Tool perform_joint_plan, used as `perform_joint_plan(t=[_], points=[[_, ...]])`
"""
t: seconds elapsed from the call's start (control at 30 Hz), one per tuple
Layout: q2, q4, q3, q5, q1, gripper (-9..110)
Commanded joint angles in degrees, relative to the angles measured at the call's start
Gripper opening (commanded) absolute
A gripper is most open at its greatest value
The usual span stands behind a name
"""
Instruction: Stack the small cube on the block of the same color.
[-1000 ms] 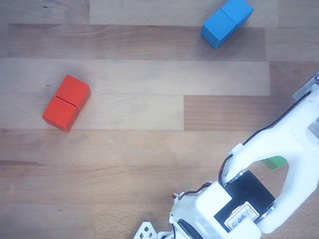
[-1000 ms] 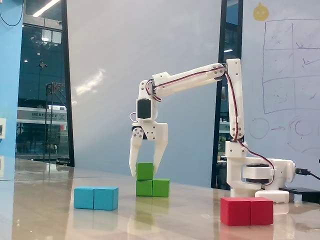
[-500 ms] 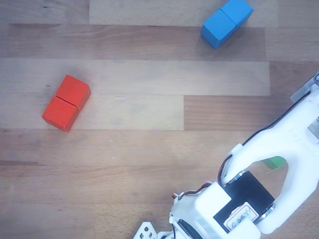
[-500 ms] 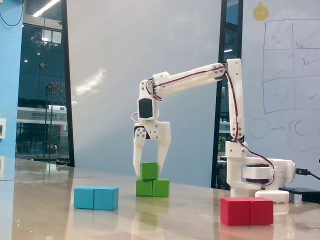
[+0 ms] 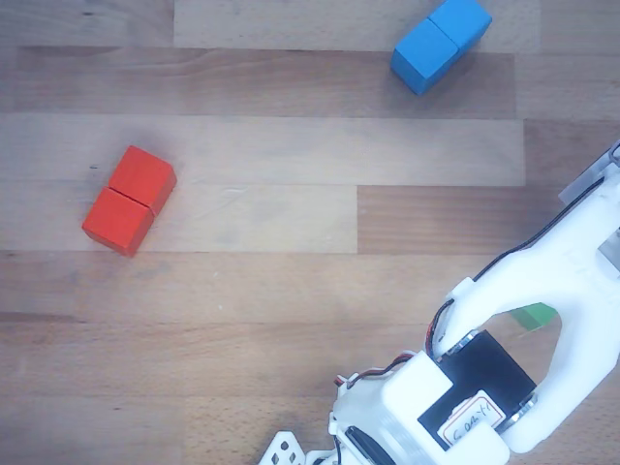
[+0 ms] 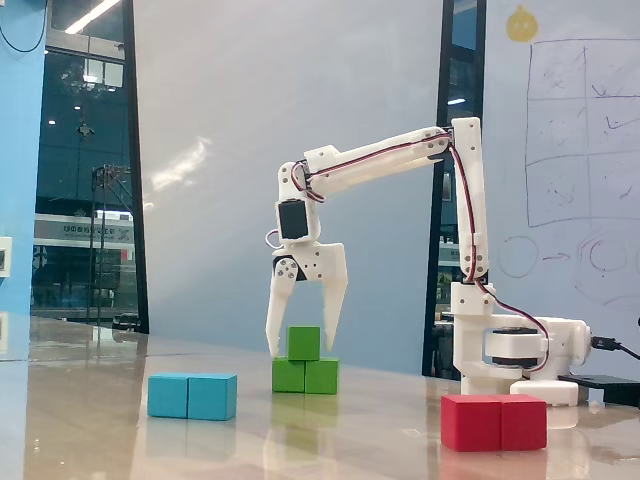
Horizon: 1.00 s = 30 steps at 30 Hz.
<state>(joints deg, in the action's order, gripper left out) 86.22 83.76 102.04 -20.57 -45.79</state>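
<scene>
Resting on the block (image 6: 305,376), roughly over its middle seam, the small cube (image 6: 303,343) sits square and level in the fixed view. The block lies flat on the bench (image 6: 330,430), its long side facing that camera.

Pincer (image 6: 303,346): pointed straight down over the stack, fingers spread apart to either side of the small cube, a visible gap on each side, gripping nothing. Its tips hang at about the height of the cube's lower half.

Arm: white, reaching from its base (image 6: 515,352) at the right of the fixed view, upper link upright, forearm sloping down toward the left, red and black cables along it.

Other view, from above: the white arm body (image 5: 504,368) fills the lower right corner; only a sliver of green (image 5: 532,315) shows through the opening in its frame, and which green piece it belongs to cannot be told.

Blue two-cube block (image 6: 192,396): on the bench left of the green stack in the fixed view, well apart; near the top edge in the other view (image 5: 441,44).

Red two-cube block (image 6: 494,422): at the right foreground in the fixed view; at the left in the other view (image 5: 129,200).
</scene>
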Motion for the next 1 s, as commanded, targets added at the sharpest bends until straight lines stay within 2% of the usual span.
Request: perform_joint_plan(t=[0.0,0.2,0.67,0.8,0.97], points=[[0.88,2.46,-0.88,-0.35,0.53,26],[1.67,3.69,-1.32,-0.35,6.77,27],[1.85,2.64,-2.81,0.53,33.75,26],[3.34,-2.72,-1.93,1.85,39.9,26],[11.95,-12.3,4.66,10.63,44.65,26]])
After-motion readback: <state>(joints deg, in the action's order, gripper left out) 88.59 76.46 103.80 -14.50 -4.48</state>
